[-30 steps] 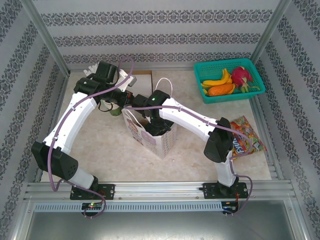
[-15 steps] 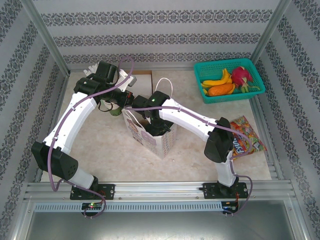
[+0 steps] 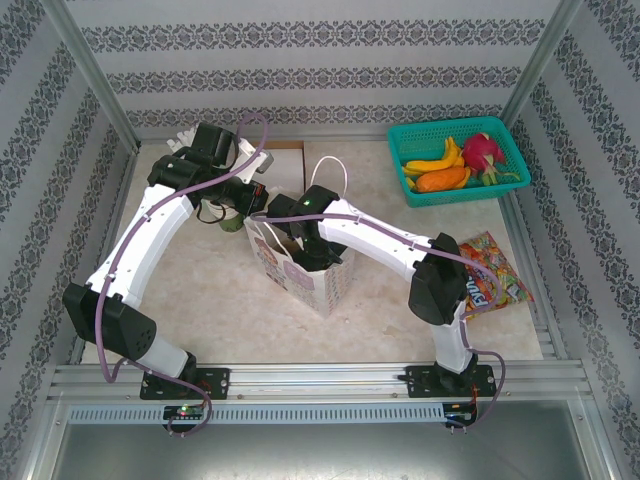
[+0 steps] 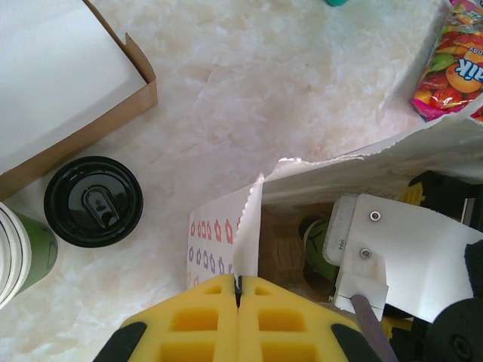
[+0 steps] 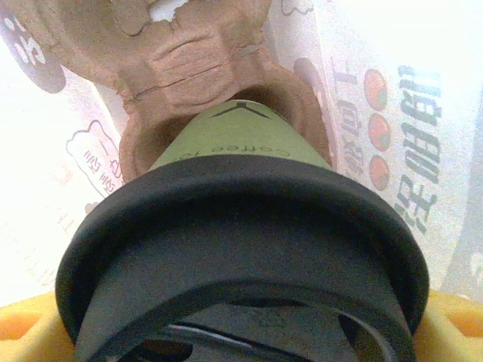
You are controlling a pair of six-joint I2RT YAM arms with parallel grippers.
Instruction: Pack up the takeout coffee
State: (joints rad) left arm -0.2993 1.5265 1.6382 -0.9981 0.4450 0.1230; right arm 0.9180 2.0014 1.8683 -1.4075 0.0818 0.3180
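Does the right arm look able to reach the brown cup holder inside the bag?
Probably yes. The left gripper pinches the rim of the paper bag, holding its mouth open, and the right gripper, gripping the takeout coffee, is inside, right at a socket of the cup holder.

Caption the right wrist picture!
Green coffee cup in the right claw, over a cardboard tray inside the paper bag.

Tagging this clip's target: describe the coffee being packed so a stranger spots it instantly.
Find the patterned paper bag standing mid-table. Inside it, the right hand holds the takeout coffee: olive-green side, black lid. The other black lid lies outside on the table, beside the cardboard box.
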